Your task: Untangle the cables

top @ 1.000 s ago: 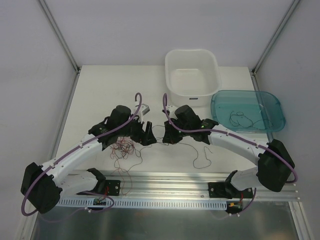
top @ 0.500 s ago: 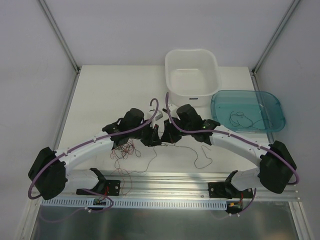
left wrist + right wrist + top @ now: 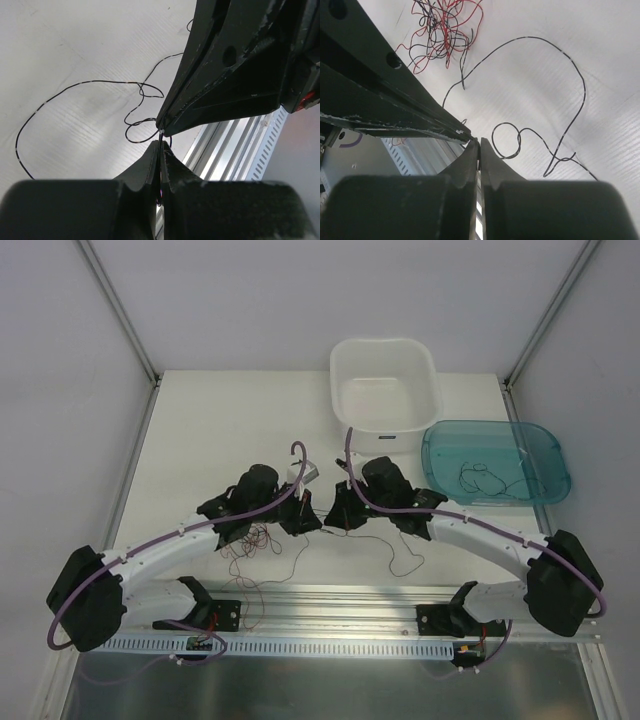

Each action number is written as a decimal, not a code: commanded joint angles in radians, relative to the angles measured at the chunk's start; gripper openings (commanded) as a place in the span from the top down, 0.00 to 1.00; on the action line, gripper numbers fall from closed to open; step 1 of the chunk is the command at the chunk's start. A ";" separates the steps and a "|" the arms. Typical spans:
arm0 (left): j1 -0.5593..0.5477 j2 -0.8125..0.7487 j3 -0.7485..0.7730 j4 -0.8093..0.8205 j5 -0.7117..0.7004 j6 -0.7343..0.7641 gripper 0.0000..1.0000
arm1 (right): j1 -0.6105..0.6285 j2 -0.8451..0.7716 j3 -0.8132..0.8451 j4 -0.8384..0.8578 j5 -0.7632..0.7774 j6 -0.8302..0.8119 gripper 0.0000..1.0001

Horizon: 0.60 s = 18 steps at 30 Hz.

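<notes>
Top external view: a white tub (image 3: 383, 400) stands at the back of a desk (image 3: 200, 430). In front of the tub and to its left lies a tangle of red and black cables (image 3: 252, 540). Nearer the tub, the left jaws are closed, pinching a black strand (image 3: 161, 134) at their tips. The right jaws meet them tip to tip, also closed; whether they grip anything cannot be told. A loose black strand (image 3: 405, 558) curls in front of the tub. Just right of the tub, a teal tray (image 3: 535, 445) holds more dark strands (image 3: 480, 478).
</notes>
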 commanded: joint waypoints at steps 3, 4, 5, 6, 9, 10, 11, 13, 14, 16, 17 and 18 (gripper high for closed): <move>0.001 -0.007 -0.007 0.016 0.002 -0.066 1.00 | -0.040 -0.081 -0.051 0.017 0.174 0.051 0.86; 0.001 0.009 -0.001 0.016 -0.007 -0.086 1.00 | -0.037 -0.087 -0.057 0.043 0.174 0.063 0.75; 0.000 0.015 0.010 0.017 -0.011 -0.095 1.00 | -0.028 -0.093 -0.072 0.055 0.181 0.071 0.73; 0.001 0.023 0.016 0.017 -0.011 -0.105 1.00 | -0.020 -0.102 -0.079 0.055 0.191 0.076 0.73; 0.001 0.046 0.039 0.025 0.005 -0.149 1.00 | 0.011 -0.110 -0.108 0.126 0.235 0.090 0.74; 0.001 0.046 0.043 0.025 0.006 -0.164 1.00 | 0.020 -0.111 -0.114 0.158 0.235 0.097 0.74; 0.001 0.044 0.047 0.025 0.000 -0.171 1.00 | 0.025 -0.111 -0.120 0.173 0.235 0.102 0.74; 0.001 0.033 0.044 0.026 -0.017 -0.177 1.00 | 0.037 -0.116 -0.141 0.216 0.243 0.110 0.73; 0.001 0.029 0.040 0.025 -0.033 -0.180 1.00 | 0.038 -0.118 -0.148 0.228 0.246 0.117 0.73; 0.001 0.020 0.034 0.025 -0.049 -0.192 1.00 | 0.048 -0.128 -0.166 0.259 0.263 0.122 0.73; 0.001 0.017 0.028 0.025 -0.060 -0.198 1.00 | 0.052 -0.136 -0.172 0.262 0.273 0.128 0.73; 0.001 0.015 0.025 0.025 -0.078 -0.203 1.00 | 0.055 -0.144 -0.175 0.264 0.287 0.131 0.73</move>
